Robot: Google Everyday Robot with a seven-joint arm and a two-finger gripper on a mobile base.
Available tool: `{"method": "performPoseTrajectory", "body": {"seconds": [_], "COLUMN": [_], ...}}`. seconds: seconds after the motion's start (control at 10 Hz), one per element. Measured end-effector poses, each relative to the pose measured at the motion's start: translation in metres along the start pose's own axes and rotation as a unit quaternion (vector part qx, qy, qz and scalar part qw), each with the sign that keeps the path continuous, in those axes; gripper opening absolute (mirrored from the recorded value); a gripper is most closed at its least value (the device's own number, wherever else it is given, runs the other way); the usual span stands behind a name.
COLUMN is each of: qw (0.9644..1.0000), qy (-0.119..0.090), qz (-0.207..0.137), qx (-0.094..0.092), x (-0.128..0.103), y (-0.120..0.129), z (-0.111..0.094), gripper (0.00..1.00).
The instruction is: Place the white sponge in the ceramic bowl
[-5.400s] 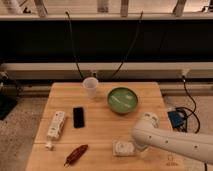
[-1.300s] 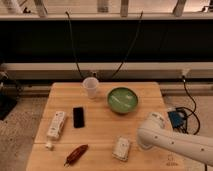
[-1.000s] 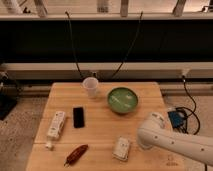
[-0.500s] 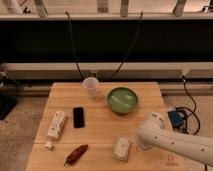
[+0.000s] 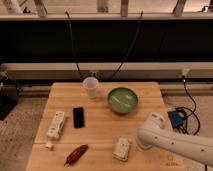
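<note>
The white sponge lies flat on the wooden table near its front edge, right of centre. The green ceramic bowl stands at the back right of the table, holding nothing. My white arm reaches in from the lower right. My gripper is at the arm's low end, just right of the sponge, mostly hidden by the arm. The sponge rests on the table and is not lifted.
A translucent white cup stands left of the bowl. A black phone, a white bottle with a white cap and a reddish-brown pepper-like object lie on the left half. Cables and a blue box are right of the table.
Since the oldest frame the arm has drawn slightly right, away from the sponge, and the sponge has turned about a quarter turn. In the last second nothing visibly moves.
</note>
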State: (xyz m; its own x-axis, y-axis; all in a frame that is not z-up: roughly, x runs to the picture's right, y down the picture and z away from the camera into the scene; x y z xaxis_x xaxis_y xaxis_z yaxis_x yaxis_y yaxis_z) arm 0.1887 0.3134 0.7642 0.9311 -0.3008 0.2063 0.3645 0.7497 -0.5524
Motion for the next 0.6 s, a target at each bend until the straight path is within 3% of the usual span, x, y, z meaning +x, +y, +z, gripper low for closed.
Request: {"method": "performPoseTrajectory", "body": {"seconds": [0.2,0.4,0.6], "qw": [0.9999,0.9990,0.9971], "qy": [-0.003,-0.004,-0.010], "qz": [-0.010,-0.045,-0.075], "qx": [-0.003,-0.005,-0.006], "x": [-0.004,-0.023,-0.047], "y": [-0.003,-0.019,-0.031], "z": [-0.006,-0.038,-0.064], "gripper": [0.54,0.77,0.80]}}
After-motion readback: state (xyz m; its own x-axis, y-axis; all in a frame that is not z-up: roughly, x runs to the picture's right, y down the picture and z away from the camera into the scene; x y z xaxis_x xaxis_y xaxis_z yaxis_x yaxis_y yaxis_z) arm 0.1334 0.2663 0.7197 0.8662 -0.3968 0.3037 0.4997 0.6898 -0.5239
